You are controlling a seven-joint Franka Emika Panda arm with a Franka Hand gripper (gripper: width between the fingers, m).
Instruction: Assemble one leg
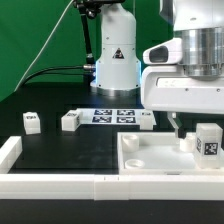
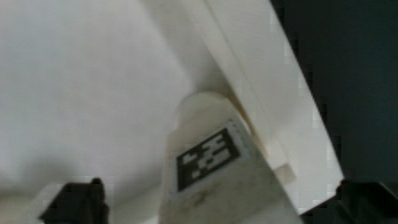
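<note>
The leg (image 1: 208, 142) stands upright on the large white panel (image 1: 150, 158), its marker tag facing the camera, just beside the gripper (image 1: 180, 128) on the exterior view's right. The gripper hangs low over that panel, and in the wrist view the leg (image 2: 222, 150) lies between the two dark fingertips (image 2: 75, 200), which sit wide apart and touch nothing. Farther back from the gripper, three more small white blocks rest on the black tabletop (image 1: 50, 145): one (image 1: 146, 120) just behind, one (image 1: 71, 121) further toward the exterior view's left, one (image 1: 31, 121) beyond that. The marker board (image 1: 112, 115) lies behind them.
</note>
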